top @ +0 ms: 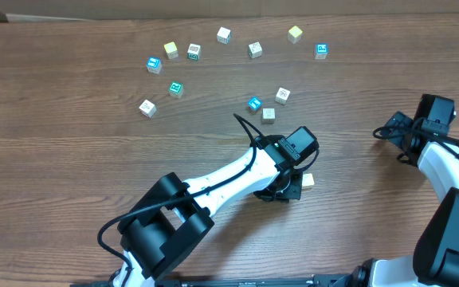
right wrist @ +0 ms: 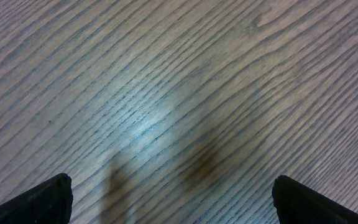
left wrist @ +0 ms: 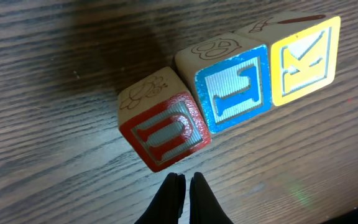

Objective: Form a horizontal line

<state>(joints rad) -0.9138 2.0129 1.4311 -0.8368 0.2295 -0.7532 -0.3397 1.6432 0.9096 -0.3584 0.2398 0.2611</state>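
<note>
In the left wrist view the horizontal line shows as three touching cubes: a red-topped cube (left wrist: 166, 134), a teal-blue cube (left wrist: 235, 87) and a yellow cube (left wrist: 303, 59). The red cube is turned a little askew and sits lower than the other two. My left gripper (left wrist: 187, 177) is shut and empty, its tips just in front of the red cube. In the overhead view the left gripper (top: 288, 182) covers the row, and only one pale cube end (top: 308, 180) shows. My right gripper (right wrist: 173, 193) is open and empty over bare wood at the table's right (top: 397, 131).
Several loose cubes lie in an arc across the far half of the table, from a white one (top: 147, 107) on the left to a blue one (top: 321, 51) on the right. Three cubes (top: 268, 115) sit closest, just beyond the left gripper.
</note>
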